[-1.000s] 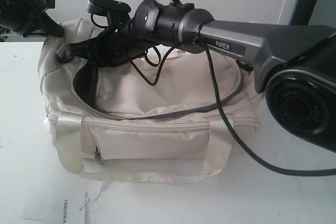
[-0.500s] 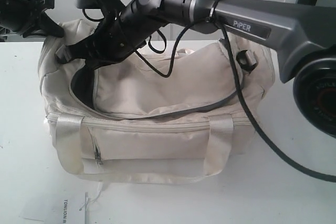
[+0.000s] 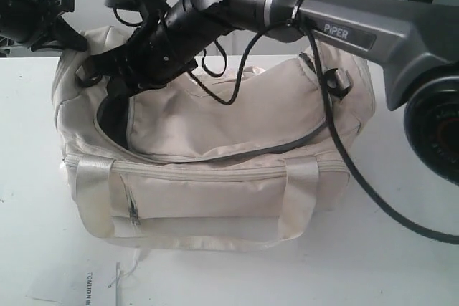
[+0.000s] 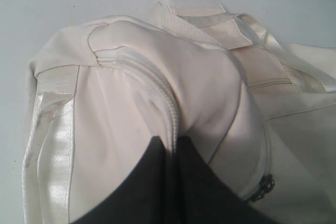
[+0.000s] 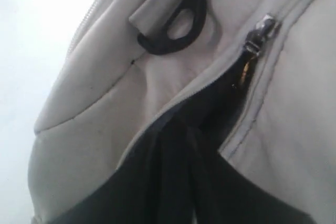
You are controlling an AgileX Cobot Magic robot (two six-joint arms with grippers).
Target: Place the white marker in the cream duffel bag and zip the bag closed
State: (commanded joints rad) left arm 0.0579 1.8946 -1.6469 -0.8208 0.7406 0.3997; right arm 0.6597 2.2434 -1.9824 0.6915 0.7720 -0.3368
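Note:
The cream duffel bag (image 3: 215,198) sits on the white table, its top flap open at the left end and showing dark lining (image 3: 115,116). My left gripper (image 3: 61,30) is at the bag's left end, shut on a fold of fabric along the zip (image 4: 176,142). My right arm reaches across the bag, and its gripper (image 3: 107,87) points into the dark opening (image 5: 194,145). Its dark fingers blend with the lining, so I cannot read their spacing. A metal zip slider (image 5: 260,35) and a dark end ring (image 5: 173,19) lie just beyond them. The white marker is out of view.
A black cable (image 3: 337,148) hangs from the right arm across the bag's right end. A paper tag (image 3: 86,281) lies on the table in front of the bag. The right arm's base (image 3: 430,127) fills the right edge.
The right arm has lifted off the bag's top, and the bag's right end now stands taller. The right gripper stays at the left-end opening. The left gripper has not moved.

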